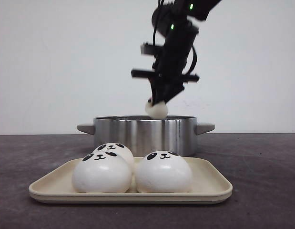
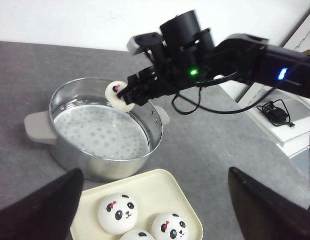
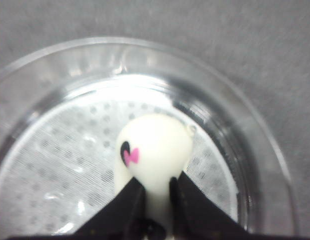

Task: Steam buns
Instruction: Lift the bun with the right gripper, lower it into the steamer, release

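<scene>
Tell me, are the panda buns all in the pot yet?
Not yet. None is in the pot; its steamer plate is bare. The right gripper holds one bun above the pot. Three buns wait on the tray. The left gripper is open.

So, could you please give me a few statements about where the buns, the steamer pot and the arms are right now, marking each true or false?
1. The right gripper holds a bun above the steamer pot. True.
2. Four buns lie on the tray. False: three buns are on it; the fourth is in the jaws.
3. A bun already sits on the pot's perforated insert. False: the insert is bare.
4. The left gripper is open and holds nothing. True.
5. The tray stands behind the pot. False: in the front view it is nearer the camera than the pot.
</scene>
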Tool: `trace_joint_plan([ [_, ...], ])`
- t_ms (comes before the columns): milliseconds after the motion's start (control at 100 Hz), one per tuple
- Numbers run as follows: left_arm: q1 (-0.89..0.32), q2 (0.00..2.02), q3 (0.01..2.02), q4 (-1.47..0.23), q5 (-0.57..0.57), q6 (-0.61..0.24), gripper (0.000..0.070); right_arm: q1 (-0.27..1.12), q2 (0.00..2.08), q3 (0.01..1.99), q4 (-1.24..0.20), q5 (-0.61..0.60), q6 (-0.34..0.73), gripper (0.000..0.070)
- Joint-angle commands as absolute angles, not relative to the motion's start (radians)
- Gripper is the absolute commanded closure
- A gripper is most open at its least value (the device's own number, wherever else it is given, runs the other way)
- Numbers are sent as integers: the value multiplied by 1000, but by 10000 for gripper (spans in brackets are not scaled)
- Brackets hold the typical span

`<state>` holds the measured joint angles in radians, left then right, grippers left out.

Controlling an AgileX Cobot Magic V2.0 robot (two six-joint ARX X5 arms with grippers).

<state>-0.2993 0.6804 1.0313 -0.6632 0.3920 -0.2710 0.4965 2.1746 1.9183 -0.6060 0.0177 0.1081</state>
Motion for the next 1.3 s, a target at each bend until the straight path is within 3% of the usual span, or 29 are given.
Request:
trace_joint_plan([
  [0,-303,686,1050,-667,389,-248,144,501,2225,1943,-592,15,96,700],
  [270,-303,687,1050,-689,384,-224,145,492,2265,1943,-584,24,95,688],
  [320,-303,687,1050,-689,381,-222,145,492,2265,1943,-579,27,89,619],
  [450,-303,689,1050,-690,374,-221,145,490,2265,1943,-589,31,90,327],
  [630,-303,689,1050,-692,374,-221,145,488,2265,1943,-606,55,87,268],
  [930,-303,689,1050,-696,374,-221,144,481,2264,2005,-669,54,90,268],
  [1080,-303,689,1050,-706,374,-221,144,482,2263,2110,-786,52,94,279],
  [1130,-303,692,1050,-711,374,-221,145,483,2261,2159,-846,48,93,373],
  [1190,-304,701,1050,-716,374,-222,146,489,2253,2220,-932,31,93,630],
  [1210,-305,706,1050,-717,374,-222,148,490,2249,2232,-949,23,93,687],
  [1290,-316,733,1050,-719,375,-224,150,495,2212,2273,-1013,-21,94,693],
])
